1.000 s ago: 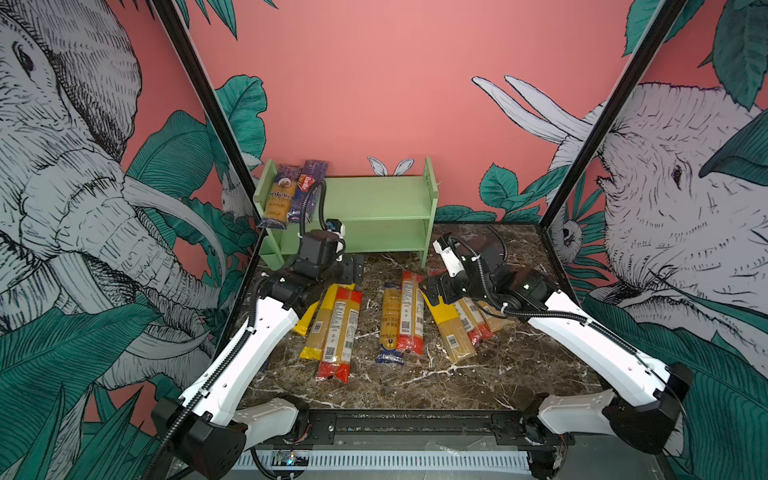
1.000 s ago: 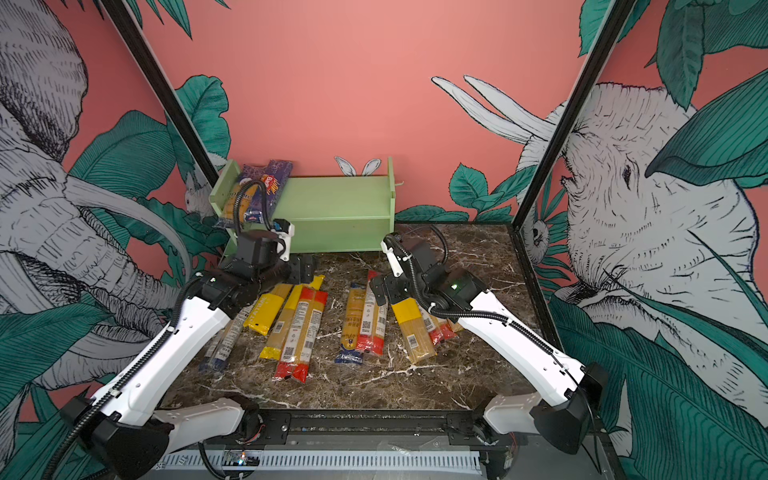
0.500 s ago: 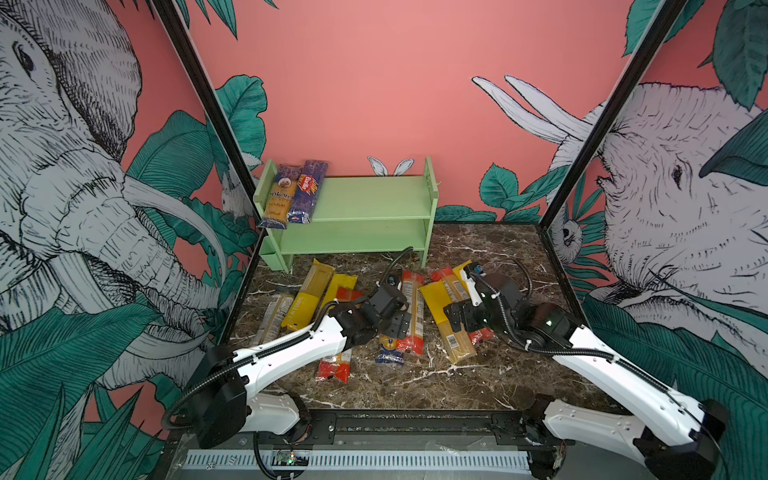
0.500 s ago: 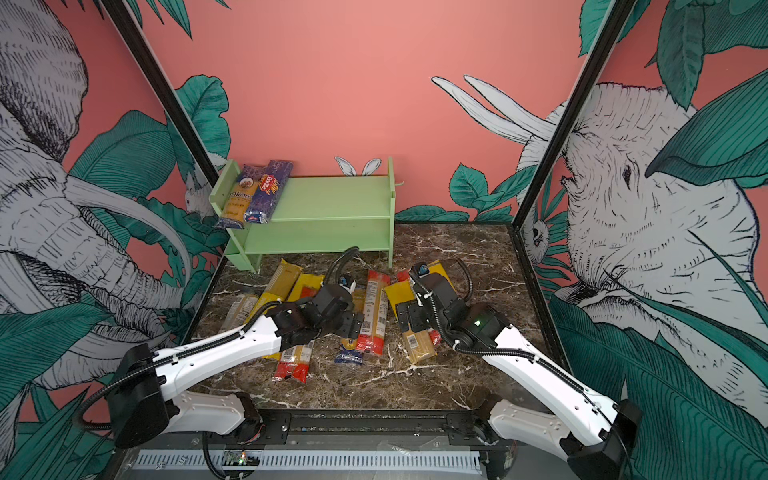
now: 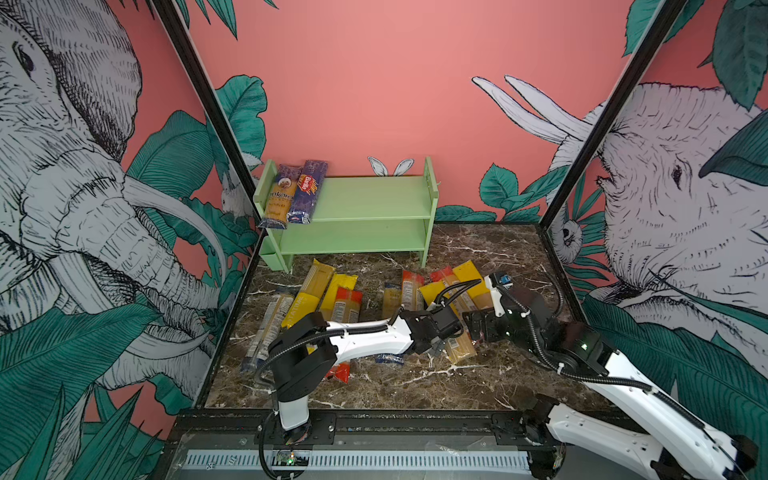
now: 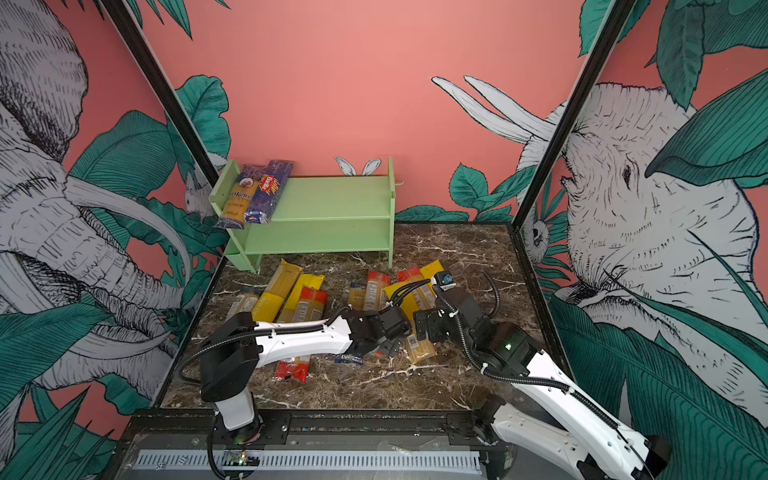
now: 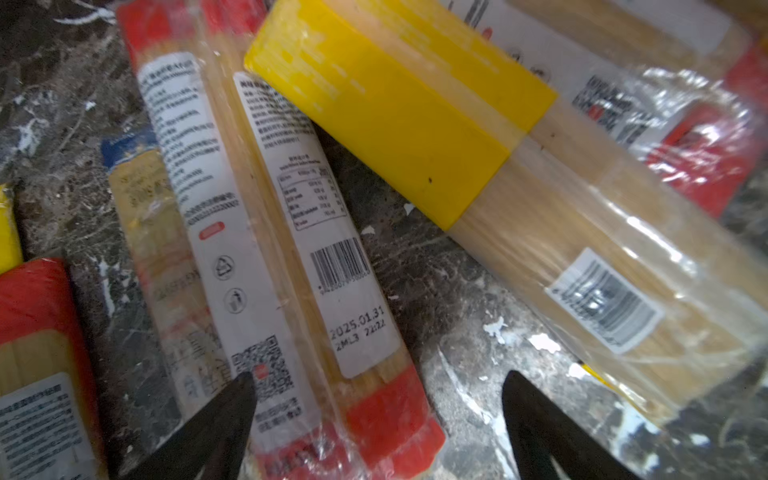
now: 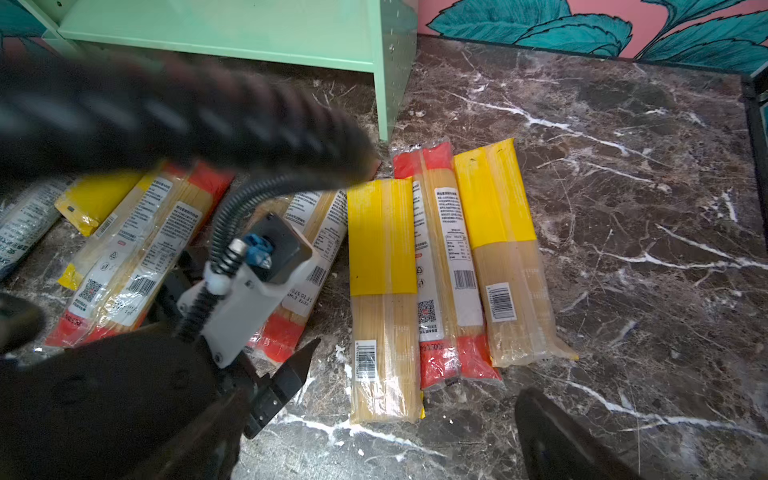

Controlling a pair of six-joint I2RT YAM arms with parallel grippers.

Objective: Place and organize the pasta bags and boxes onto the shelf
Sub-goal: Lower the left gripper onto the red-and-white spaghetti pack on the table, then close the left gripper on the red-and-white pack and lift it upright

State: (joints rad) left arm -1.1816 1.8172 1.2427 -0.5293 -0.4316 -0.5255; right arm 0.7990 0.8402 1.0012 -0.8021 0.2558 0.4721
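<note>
- Pasta packs (image 5: 345, 303) are being shown lying flat and scattered on the marble tabletop (image 5: 478, 249) in front of the shelf (image 5: 365, 199). Two more, an orange-fronted pack (image 5: 279, 197) and a dark blue pack (image 5: 306, 189), are being carried side by side at the left end of the upper tier, with their near ends overhanging its front edge.
- Over the middle cluster the left gripper (image 5: 434, 351) is being held low, reached across toward the right. In the left wrist view the red end of a red-ended pack (image 7: 291, 249) is lying between its fingers, and a yellow-banded pack (image 7: 395, 124) is lying just beside that pack at an angle.
- Its jaws are being kept wide apart, with nothing gripped. One fingertip (image 7: 232, 399) is being seen over the pack's QR label and the other over bare marble; contact cannot be told.
- Just beside it, the right gripper (image 5: 471, 330) is being held above the right-hand cluster, spread wide and carrying nothing.
- In the right wrist view the yellow-banded pack (image 8: 382, 270) is lying ahead of that gripper, with a second red-ended pack (image 8: 440, 270) and a second yellow-banded pack (image 8: 498, 249) lying side by side next to it.
- One right finger is being seen in front of the left arm (image 8: 124, 415), and both fingers are showing. Several packs are being partly covered by the arms in both top views.
</note>
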